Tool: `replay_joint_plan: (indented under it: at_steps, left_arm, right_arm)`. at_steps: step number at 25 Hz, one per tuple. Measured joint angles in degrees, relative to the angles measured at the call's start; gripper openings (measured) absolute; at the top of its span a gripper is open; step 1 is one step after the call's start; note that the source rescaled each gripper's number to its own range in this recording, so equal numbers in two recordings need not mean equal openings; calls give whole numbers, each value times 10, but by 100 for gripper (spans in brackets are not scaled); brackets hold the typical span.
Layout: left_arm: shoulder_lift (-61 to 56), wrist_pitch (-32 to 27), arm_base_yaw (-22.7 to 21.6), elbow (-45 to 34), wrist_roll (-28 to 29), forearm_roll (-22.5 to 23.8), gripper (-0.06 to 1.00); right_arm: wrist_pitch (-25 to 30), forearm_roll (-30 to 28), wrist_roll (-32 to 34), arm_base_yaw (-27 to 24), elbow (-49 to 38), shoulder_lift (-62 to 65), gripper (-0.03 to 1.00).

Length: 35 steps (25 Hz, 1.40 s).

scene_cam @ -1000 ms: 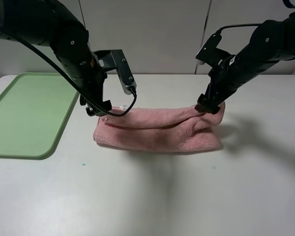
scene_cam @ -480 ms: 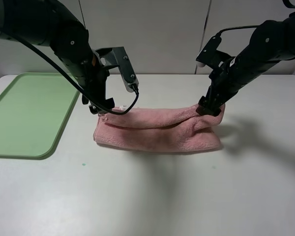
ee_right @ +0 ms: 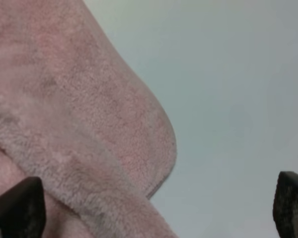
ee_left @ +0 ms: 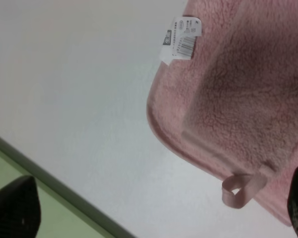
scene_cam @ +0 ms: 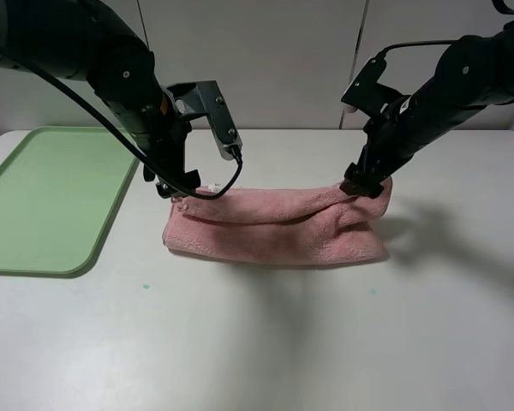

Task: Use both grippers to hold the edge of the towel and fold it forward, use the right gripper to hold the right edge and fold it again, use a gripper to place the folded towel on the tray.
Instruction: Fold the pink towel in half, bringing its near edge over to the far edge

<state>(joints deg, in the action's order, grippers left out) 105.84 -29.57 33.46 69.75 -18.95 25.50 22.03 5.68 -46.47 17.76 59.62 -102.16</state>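
The pink towel (scene_cam: 274,227) lies folded into a long band on the white table. My left gripper (scene_cam: 173,190) hovers at its back left corner, open. In the left wrist view the towel (ee_left: 238,99) shows its white label (ee_left: 183,38) and corner loop (ee_left: 241,188) between wide-spread fingertips (ee_left: 15,208). My right gripper (scene_cam: 362,187) sits at the towel's raised back right corner, also open. In the right wrist view the plush cloth (ee_right: 64,124) fills one side, and my right gripper (ee_right: 154,208) grips nothing. The light-green tray (scene_cam: 43,201) lies at the far left.
The tray rim (ee_left: 59,218) runs close to the left gripper. Black cables loop off both arms, and the left arm's cable hangs just above the towel's left end. A grey wall stands behind the table.
The left arm has stayed over the towel's left corner. The right arm has barely shifted. The towel lies as before.
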Motion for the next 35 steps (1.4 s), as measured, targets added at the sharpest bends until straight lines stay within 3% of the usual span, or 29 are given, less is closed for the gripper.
replay_joint_plan:
  at_steps: [10, 14, 18, 28, 35]
  left_arm:
    - [-1, -21, 0, 0, 1, 0, 100]
    - [-22, -50, 0, 0, 48, 0, 100]
    - [-73, -80, 0, 0, 93, -2, 100]
    - [-203, -162, 0, -1, 115, -54, 100]
    - [-300, -169, 0, -48, 149, -75, 100]
  right_arm:
    - [-1, 26, 21, 0, 0, 0, 100]
    - [2, 29, 24, 0, 0, 0, 100]
    - [15, 29, 25, 0, 0, 0, 100]
    - [62, 29, 25, 0, 0, 0, 100]
    - [86, 38, 25, 0, 0, 0, 100]
